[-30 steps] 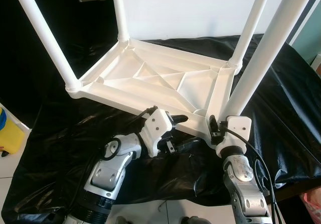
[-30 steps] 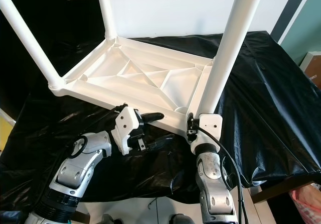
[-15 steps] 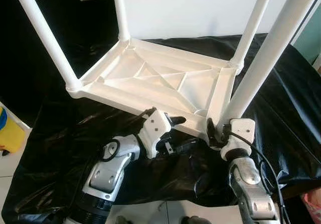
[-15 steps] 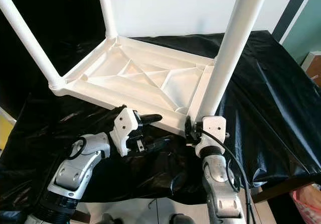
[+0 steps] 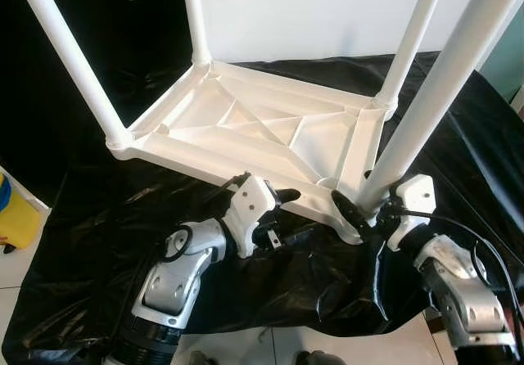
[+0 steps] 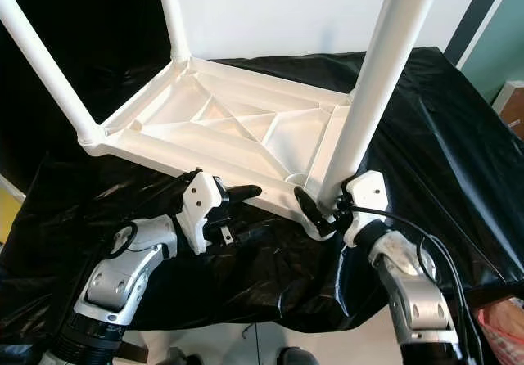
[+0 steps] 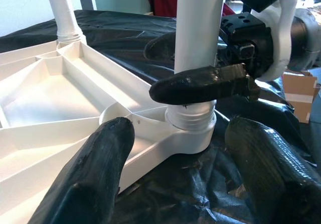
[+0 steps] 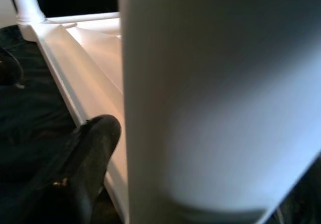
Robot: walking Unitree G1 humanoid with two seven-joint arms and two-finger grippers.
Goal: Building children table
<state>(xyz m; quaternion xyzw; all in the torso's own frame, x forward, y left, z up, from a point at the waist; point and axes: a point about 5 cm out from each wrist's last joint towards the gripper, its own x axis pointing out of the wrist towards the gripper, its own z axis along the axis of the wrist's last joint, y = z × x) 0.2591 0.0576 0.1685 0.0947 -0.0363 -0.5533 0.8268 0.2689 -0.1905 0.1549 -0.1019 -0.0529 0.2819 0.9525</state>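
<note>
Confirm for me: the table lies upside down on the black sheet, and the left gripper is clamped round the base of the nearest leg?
Not quite. The right gripper is open around that leg, as the left wrist view shows; the left gripper rests open at the table edge.

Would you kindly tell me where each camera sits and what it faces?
Eye views: head, looking down at the upturned white table; both arms visible.
Left wrist view: along the left end effector toward the near table leg.
Right wrist view: against that leg; one finger visible.
Shared: the leg, between the right end effector's open fingers.
</note>
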